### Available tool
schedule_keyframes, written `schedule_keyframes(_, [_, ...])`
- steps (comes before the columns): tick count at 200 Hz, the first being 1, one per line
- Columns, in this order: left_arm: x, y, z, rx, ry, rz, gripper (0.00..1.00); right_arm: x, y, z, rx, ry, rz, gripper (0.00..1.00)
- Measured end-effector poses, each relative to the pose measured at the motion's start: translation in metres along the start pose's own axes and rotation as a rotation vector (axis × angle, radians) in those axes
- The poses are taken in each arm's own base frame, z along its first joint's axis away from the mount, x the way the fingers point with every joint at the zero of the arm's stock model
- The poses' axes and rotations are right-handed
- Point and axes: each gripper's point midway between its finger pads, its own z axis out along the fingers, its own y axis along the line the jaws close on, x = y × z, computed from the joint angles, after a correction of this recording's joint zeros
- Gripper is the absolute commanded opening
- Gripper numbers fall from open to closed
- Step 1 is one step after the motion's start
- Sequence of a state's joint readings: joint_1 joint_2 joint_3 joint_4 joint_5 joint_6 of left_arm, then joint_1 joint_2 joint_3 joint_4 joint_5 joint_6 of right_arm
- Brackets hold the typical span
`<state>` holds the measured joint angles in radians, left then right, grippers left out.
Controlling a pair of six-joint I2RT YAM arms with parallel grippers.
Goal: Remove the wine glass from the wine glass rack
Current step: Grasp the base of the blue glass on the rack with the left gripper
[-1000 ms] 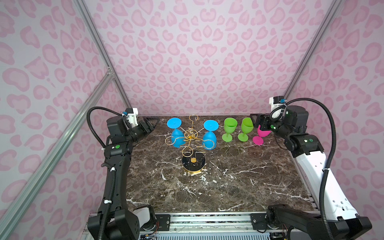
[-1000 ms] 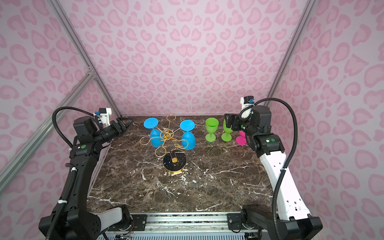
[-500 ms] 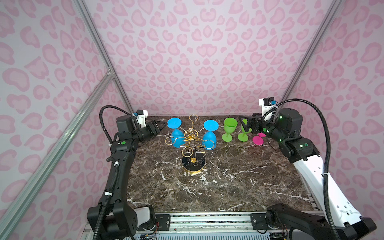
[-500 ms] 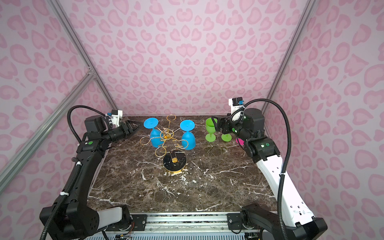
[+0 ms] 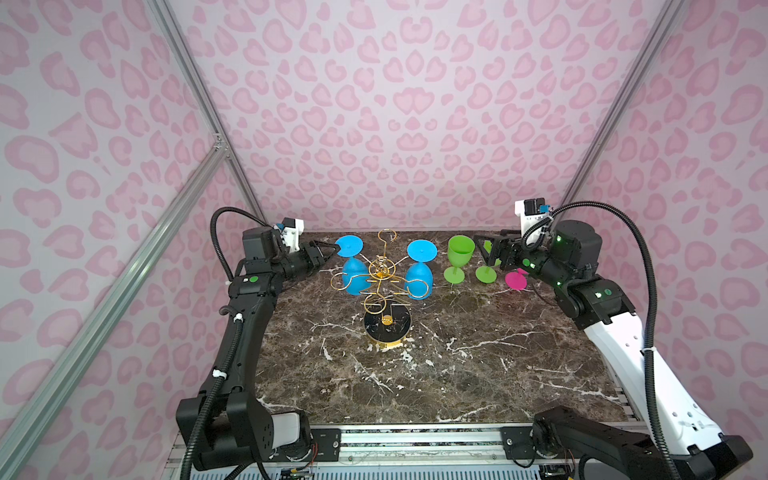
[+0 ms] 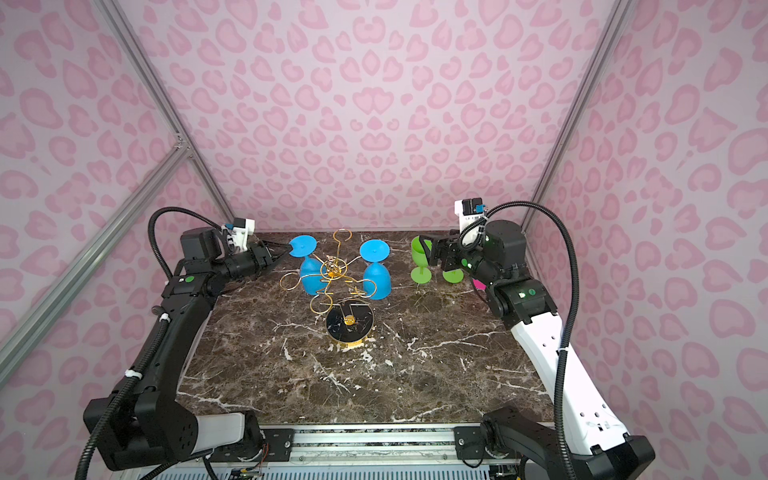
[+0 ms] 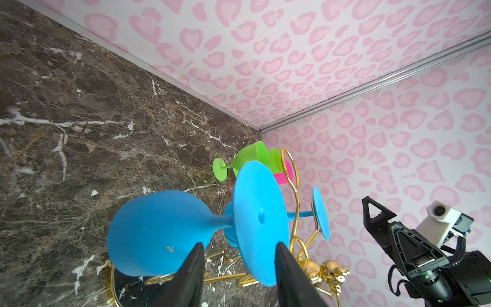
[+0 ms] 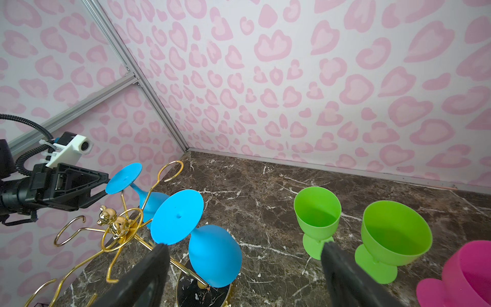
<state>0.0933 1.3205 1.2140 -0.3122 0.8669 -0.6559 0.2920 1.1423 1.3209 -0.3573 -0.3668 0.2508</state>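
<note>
On the gold wine glass rack (image 5: 387, 330) the left blue wine glass (image 5: 353, 272) hangs bowl-down, stem roughly upright, its foot rim between the part-open, unclenched jaws of the nearer left gripper (image 5: 333, 252), while the right gripper (image 5: 484, 251) gapes empty, well apart.

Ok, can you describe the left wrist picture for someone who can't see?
The open left claw has a finger on each side of the foot of a blue plastic wine glass hanging upside down on a gold wire rack. Beyond are two green cups and a pink one.
</note>
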Motion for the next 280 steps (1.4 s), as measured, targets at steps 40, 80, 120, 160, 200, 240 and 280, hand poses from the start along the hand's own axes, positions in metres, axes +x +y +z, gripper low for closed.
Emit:
schedule_keyframes(40, [-0.0017, 0.0, 0.0038, 0.009, 0.002, -0.008, 0.4, 0.0012, 0.0006, 0.0012, -0.006, 0.004, 0.007, 0.91])
schedule_keyframes(80, [-0.0041, -0.0021, 0.006, 0.024, 0.003, -0.016, 0.32, -0.0008, 0.0027, 0.0028, -0.021, -0.006, 0.015, 0.91])
schedule_keyframes(120, [-0.0041, -0.0033, 0.0081, 0.034, 0.009, -0.024, 0.3, -0.0013, 0.0031, 0.003, -0.022, -0.009, 0.014, 0.91])
schedule_keyframes(160, [-0.0045, -0.0037, 0.0088, 0.039, 0.01, -0.029, 0.24, -0.0022, 0.0035, 0.0035, -0.025, -0.015, 0.013, 0.91])
schedule_keyframes(200, [-0.0064, -0.0059, 0.0084, 0.042, 0.006, -0.032, 0.16, -0.0001, 0.0028, 0.0039, -0.024, -0.011, 0.017, 0.91])
schedule_keyframes(240, [-0.0064, -0.006, 0.0084, 0.042, 0.007, -0.045, 0.14, -0.0008, 0.0034, 0.0027, -0.024, -0.013, 0.016, 0.91])
schedule_keyframes(280, [-0.0068, -0.0086, 0.008, 0.053, 0.009, -0.061, 0.09, -0.0001, 0.0033, 0.0029, -0.024, -0.012, 0.016, 0.91])
